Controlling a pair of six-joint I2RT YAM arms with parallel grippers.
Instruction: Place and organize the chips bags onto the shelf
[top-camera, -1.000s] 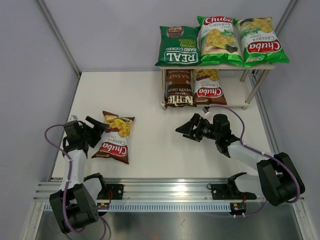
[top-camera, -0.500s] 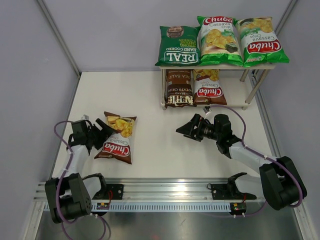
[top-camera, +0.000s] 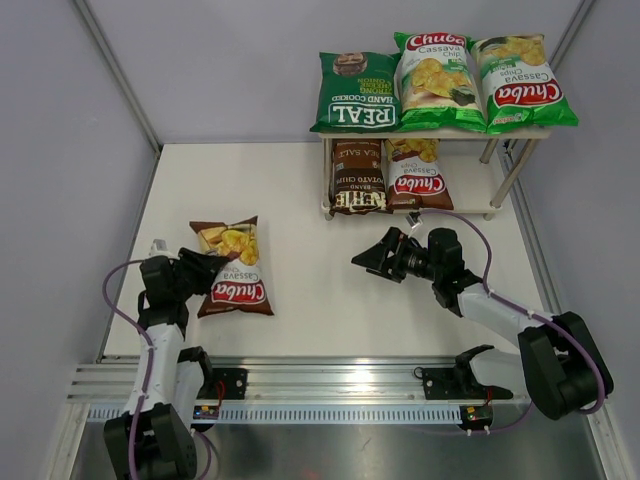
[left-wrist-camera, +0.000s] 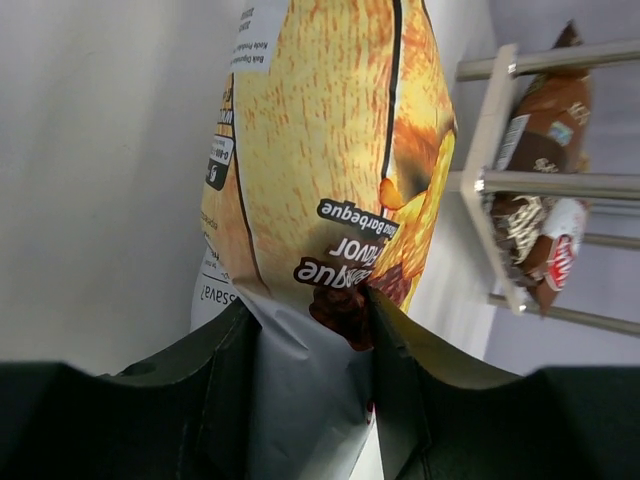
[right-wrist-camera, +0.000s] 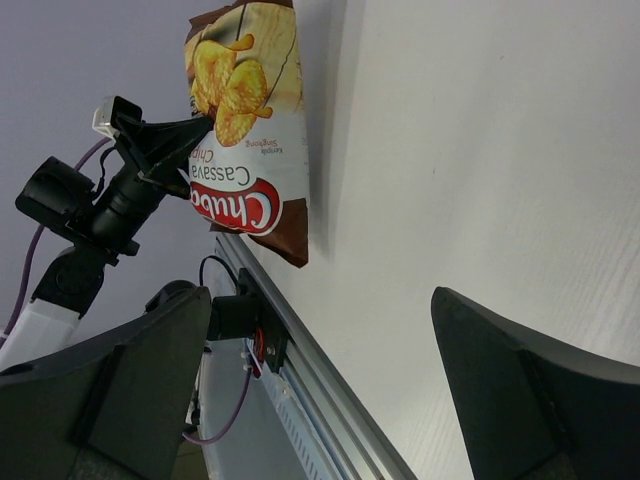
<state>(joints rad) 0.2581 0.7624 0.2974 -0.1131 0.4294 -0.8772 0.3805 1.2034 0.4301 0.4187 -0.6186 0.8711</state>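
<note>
Brown-red Chuba bag (top-camera: 233, 270), the only one not yet shelved, is held by the left gripper well apart from the shelf (top-camera: 468, 198), off toward the shelf's near left. Its long axis runs roughly near to far, about parallel to the bags already placed, with the logo end nearer the arms. The left gripper (top-camera: 200, 272) is clamped on the bag's long edge facing away from the shelf. In the left wrist view its fingers (left-wrist-camera: 230, 370) pinch the foil from both sides. Whether the bag has left the table cannot be told.

The right gripper (top-camera: 372, 252) hovers between the bag and the shelf, holding nothing. Its fingers (right-wrist-camera: 500, 380) are spread wide and face the bag. The right arm is plainly the nearer to the shelf, the left the nearer to the bag.

On the shelf, the top board carries the REAL bag (top-camera: 358, 92) and two light green Chuba bags (top-camera: 480, 80). The lower board holds the Kettle bag (top-camera: 358, 178) and a second brown-red Chuba (top-camera: 415, 175). One slot beside that second Chuba, at the right end of the lower board, stands free. The bag has bare table to cross. The slot is hemmed by the top board above and the right leg (top-camera: 512, 172), so a low, end-first entry looks likeliest.
</note>
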